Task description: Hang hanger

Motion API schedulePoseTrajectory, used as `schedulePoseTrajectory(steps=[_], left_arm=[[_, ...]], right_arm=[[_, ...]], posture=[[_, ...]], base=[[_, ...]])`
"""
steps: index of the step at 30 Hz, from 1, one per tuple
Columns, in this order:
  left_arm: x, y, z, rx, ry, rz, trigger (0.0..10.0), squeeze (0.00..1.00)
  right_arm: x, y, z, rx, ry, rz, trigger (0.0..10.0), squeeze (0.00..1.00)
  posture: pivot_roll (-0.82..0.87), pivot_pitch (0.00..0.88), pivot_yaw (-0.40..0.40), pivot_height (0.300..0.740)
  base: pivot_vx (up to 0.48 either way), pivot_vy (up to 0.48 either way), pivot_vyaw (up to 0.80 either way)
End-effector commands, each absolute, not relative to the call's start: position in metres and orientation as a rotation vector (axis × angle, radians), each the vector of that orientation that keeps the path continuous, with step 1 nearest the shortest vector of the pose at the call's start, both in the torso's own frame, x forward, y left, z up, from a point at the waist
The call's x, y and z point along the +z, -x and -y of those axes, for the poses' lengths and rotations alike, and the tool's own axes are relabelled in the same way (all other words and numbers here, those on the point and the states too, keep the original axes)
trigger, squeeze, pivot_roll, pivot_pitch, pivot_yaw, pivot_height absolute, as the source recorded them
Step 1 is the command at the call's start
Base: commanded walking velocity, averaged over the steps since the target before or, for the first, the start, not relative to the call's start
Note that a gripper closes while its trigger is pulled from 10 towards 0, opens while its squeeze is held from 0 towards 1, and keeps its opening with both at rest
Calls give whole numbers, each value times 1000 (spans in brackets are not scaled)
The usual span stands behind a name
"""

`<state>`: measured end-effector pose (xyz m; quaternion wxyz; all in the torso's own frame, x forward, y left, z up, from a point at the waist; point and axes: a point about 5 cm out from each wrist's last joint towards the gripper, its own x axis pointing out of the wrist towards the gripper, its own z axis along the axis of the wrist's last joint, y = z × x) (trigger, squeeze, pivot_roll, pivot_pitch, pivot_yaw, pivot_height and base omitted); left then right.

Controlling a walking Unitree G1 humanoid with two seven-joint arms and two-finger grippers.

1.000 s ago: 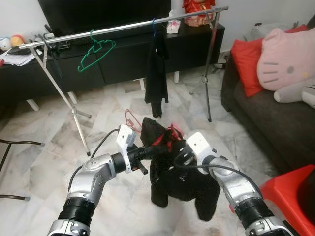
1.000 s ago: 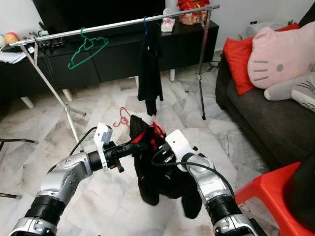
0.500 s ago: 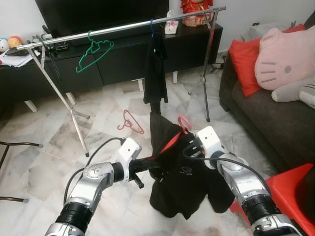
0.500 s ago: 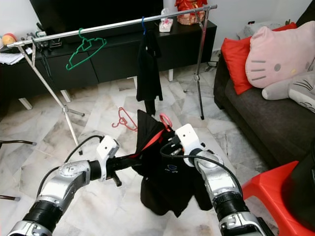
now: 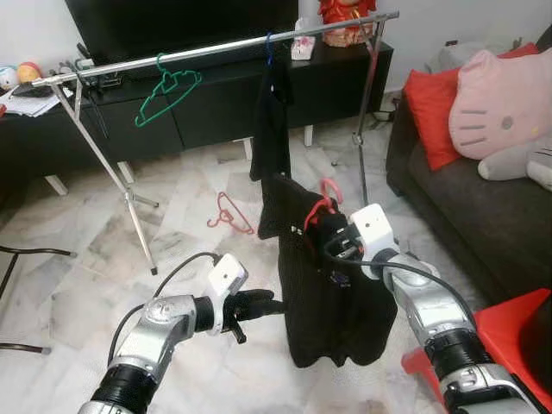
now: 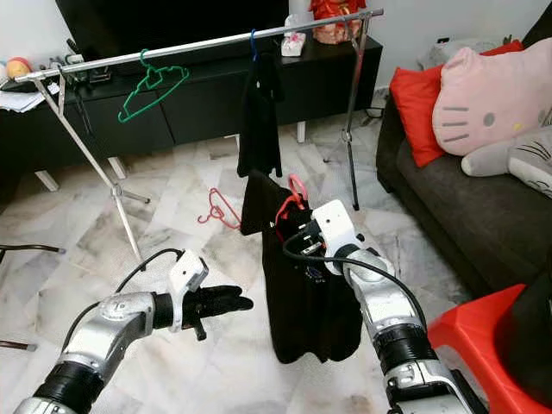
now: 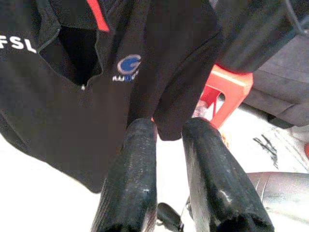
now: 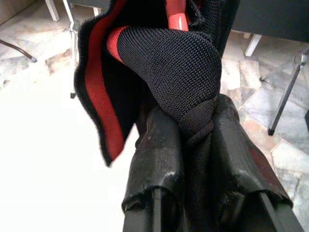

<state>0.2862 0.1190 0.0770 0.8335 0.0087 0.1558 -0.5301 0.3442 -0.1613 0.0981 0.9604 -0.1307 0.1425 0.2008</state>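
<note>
The red hanger (image 5: 326, 197) is mostly buried inside the collar of the black shirt (image 5: 332, 297); only its curved pink-red hook rises above the fabric, and the shoulders of its frame cannot be made out. The right gripper (image 8: 193, 145) clamps its two black fingers (image 8: 157, 150) on a bunched fold of the shirt's ribbed knit collar, just below the hook, with the red-trimmed collar edge flopping to one side. The shirt hangs full length from this grip, near the centre of the scene, its hem above the marble floor (image 5: 78, 285). It is matte black, with a small blue-and-white chest logo (image 7: 128, 65) and white letters cut off at the frame edge in the left wrist view.

The left gripper (image 5: 259, 304) sits low to the left, just beside the shirt and apart from it, its rounded rubbery fingers (image 7: 130, 169) holding nothing, with a narrow gap between them.

Farther off, a chrome clothes rail (image 5: 216, 47) spans the room on thin splayed legs. From it hang a bare green hanger (image 5: 168, 90) on the left and a dark garment (image 5: 272, 121) on a blue hook. A second red hanger (image 5: 228, 214) lies flat on the floor beneath. A plush pink cushion (image 5: 500, 108) rests on the dark sofa (image 5: 483, 216) at the right, and a red plastic stool (image 5: 517, 336) is cut off at the near right corner.
</note>
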Motion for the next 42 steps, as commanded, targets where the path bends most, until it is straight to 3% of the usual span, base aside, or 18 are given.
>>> schedulePoseTrajectory(steps=[1, 8, 16, 30, 31, 32, 33, 40, 41, 42], left_arm=[[85, -288, -127, -1131, -33, -316, 10000, 1000], [113, -299, -142, -1121, -50, -227, 10000, 1000], [153, -294, -133, -1292, -6, -112, 10000, 1000], [138, -295, -111, -1386, -77, -185, 10000, 996], [138, -296, -112, -1387, -89, -189, 10000, 455], [138, -296, -112, -1389, -96, -192, 10000, 455], [139, -295, -113, -1407, -99, -190, 10000, 0], [143, -295, -112, -1465, -167, -190, 10000, 0], [141, -294, -112, -1483, -178, -202, 10000, 918], [141, -294, -112, -1483, -178, -202, 10000, 918]], right_arm=[[109, -346, 160, 433, 270, -219, 0, 0], [100, -335, 179, 549, 466, -235, 0, 0], [104, -321, 197, 695, 547, -224, 0, 0], [111, -299, 202, 907, 587, -216, 0, 0], [111, -298, 202, 913, 588, -218, 0, 0], [111, -298, 202, 915, 588, -219, 0, 0], [111, -297, 203, 923, 595, -224, 0, 0], [117, -295, 201, 973, 618, -218, 0, 0], [118, -294, 199, 984, 617, -217, 0, 0], [118, -294, 199, 984, 617, -217, 0, 0]], posture=[[-128, 16, 66, 740], [-116, 2, 64, 740], [-112, 2, 73, 740], [-124, 22, 92, 740], [-124, 22, 92, 740], [-124, 22, 92, 740], [-124, 22, 92, 740], [-123, 30, 105, 740], [-123, 30, 106, 740], [-123, 30, 106, 740]], base=[[0, 0, 0], [0, 0, 0], [0, 0, 0], [0, 0, 0], [0, 0, 0], [0, 0, 0], [0, 0, 0], [0, 0, 0], [0, 0, 0], [0, 0, 0]])
